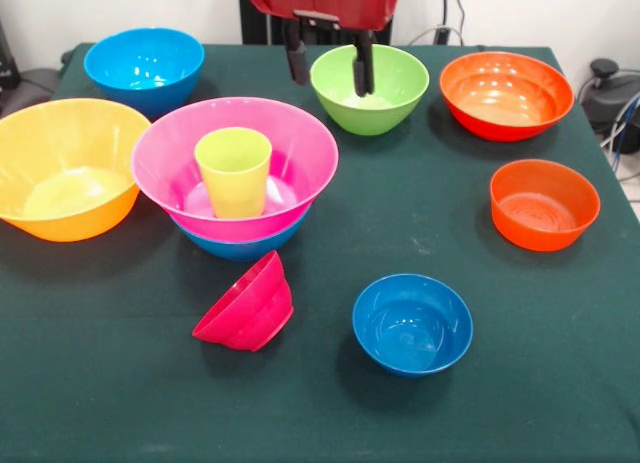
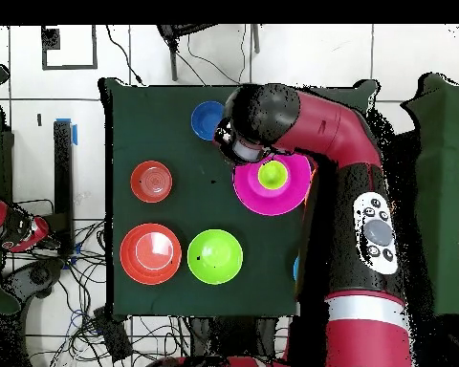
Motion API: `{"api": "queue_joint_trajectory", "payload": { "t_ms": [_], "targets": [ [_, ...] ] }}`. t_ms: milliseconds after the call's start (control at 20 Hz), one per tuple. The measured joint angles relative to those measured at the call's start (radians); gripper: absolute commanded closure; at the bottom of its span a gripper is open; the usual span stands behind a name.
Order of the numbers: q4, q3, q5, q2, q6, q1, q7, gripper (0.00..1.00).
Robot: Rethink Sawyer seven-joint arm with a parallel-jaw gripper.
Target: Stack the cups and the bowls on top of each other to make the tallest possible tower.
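Observation:
The tower stands left of centre: a large pink bowl [image 1: 235, 158] nested in a medium blue bowl [image 1: 240, 245], with the lime-green cup [image 1: 233, 171] upright inside the pink bowl. A small crimson bowl [image 1: 246, 307] lies tipped on its side on the cloth in front of the tower. The green bowl [image 1: 370, 88] sits upright at the far side. My gripper [image 1: 330, 63] hangs at the top edge with its two black fingers [image 1: 297, 58] apart and empty, level with the green bowl's left rim in the picture. In the overhead view the red arm [image 2: 300, 124] hides the gripper.
A large orange bowl [image 1: 65, 168] and a blue bowl [image 1: 145, 68] stand at the left. A large red-orange bowl [image 1: 505, 93] and a smaller one [image 1: 543, 203] stand at the right. A small blue bowl [image 1: 412, 323] sits near the front on the green cloth [image 1: 400, 233].

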Motion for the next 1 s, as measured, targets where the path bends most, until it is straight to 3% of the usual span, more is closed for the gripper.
{"api": "queue_joint_trajectory", "payload": {
  "t_ms": [500, 1000],
  "targets": [
    [0.000, 0.001, 0.087, 0.025, -0.037, 0.002, 0.000, 0.00],
    [0.000, 0.001, 0.113, 0.039, -0.099, 0.002, 0.000, 0.00]
  ]
}}
